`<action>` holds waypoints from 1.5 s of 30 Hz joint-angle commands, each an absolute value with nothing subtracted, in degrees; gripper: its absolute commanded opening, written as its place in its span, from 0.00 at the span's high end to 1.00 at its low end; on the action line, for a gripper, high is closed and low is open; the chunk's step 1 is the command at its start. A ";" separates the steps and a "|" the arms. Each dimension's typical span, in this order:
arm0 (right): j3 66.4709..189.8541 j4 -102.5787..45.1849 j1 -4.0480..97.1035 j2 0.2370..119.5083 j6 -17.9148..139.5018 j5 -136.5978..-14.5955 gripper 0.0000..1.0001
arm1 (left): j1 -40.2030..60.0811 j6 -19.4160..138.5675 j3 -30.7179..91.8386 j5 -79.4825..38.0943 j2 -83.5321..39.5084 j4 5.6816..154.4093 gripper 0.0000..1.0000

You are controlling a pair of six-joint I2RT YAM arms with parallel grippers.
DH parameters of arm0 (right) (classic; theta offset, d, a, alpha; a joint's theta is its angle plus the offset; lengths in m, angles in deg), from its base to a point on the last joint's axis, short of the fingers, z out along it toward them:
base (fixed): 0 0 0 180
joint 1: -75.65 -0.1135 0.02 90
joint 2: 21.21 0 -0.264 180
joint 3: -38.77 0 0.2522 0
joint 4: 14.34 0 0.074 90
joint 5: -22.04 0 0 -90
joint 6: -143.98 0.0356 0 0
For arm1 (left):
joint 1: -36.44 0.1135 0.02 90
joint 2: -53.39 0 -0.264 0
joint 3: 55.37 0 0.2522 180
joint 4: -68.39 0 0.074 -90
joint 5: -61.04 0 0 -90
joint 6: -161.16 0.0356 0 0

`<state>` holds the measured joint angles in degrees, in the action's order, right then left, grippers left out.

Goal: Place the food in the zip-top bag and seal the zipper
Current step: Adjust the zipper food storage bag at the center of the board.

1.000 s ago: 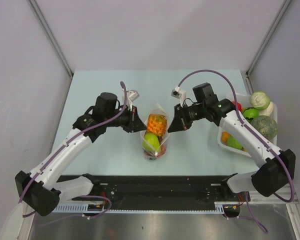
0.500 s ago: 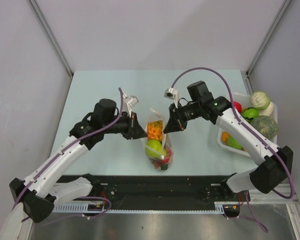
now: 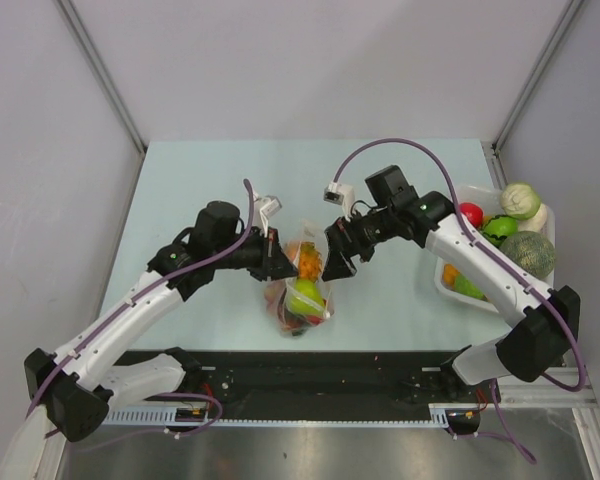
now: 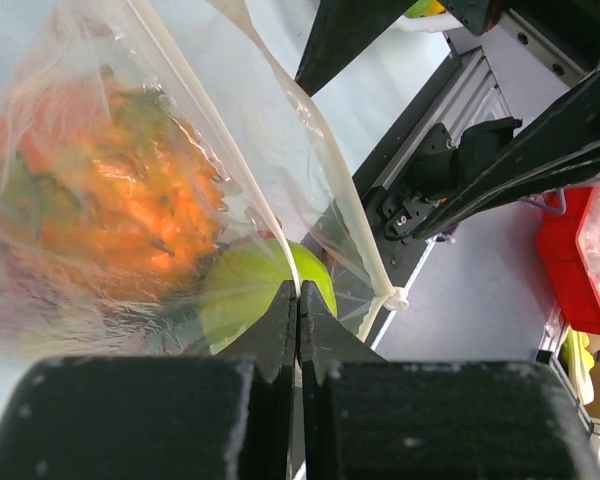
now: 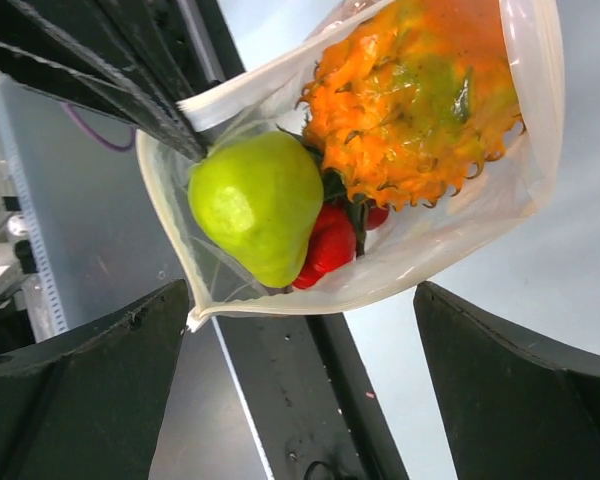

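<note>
The zip-top bag (image 3: 298, 292) hangs between my two grippers above the table and sags toward the near edge. Inside lies the food: an orange ruffled piece (image 5: 420, 100), a green ball (image 5: 260, 205) and red pieces (image 5: 330, 245). My left gripper (image 4: 298, 298) is shut on one lip of the zipper (image 4: 212, 130). The other lip (image 4: 325, 150) stands apart from it, so the mouth gapes. My right gripper (image 5: 300, 340) is open, with its fingers (image 5: 80, 380) spread wide on either side of the bag's lower edge and not touching it.
A white tray (image 3: 443, 283) at the table's right edge holds more toy produce, including a netted melon (image 3: 527, 253) and a cabbage (image 3: 520, 198). The black rail (image 3: 310, 375) with the arm bases runs along the near edge, just below the hanging bag.
My right gripper has opened and let go of the bag's edge. The bag has drifted slightly left, and it now sags lower on the left gripper alone.
</note>
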<state>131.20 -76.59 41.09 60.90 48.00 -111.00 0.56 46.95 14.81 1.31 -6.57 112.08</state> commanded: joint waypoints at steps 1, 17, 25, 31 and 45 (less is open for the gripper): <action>132.16 -76.80 40.23 61.41 49.40 -102.61 0.01 | 0.05 44.96 14.03 2.86 -5.14 106.32 1.00; 141.82 -86.27 38.49 67.90 35.37 -117.96 1.00 | -2.32 54.97 12.01 3.22 1.80 110.62 0.94; 146.74 -88.48 37.69 72.83 29.63 -117.96 1.00 | -2.32 79.18 18.50 5.32 2.86 118.41 0.57; 148.94 -87.69 37.34 73.27 30.69 -119.19 1.00 | -2.67 101.08 25.71 12.17 0.14 129.50 0.36; 151.49 -86.55 36.63 75.12 31.22 -119.37 1.00 | -18.75 122.67 25.11 8.06 -5.94 141.22 0.23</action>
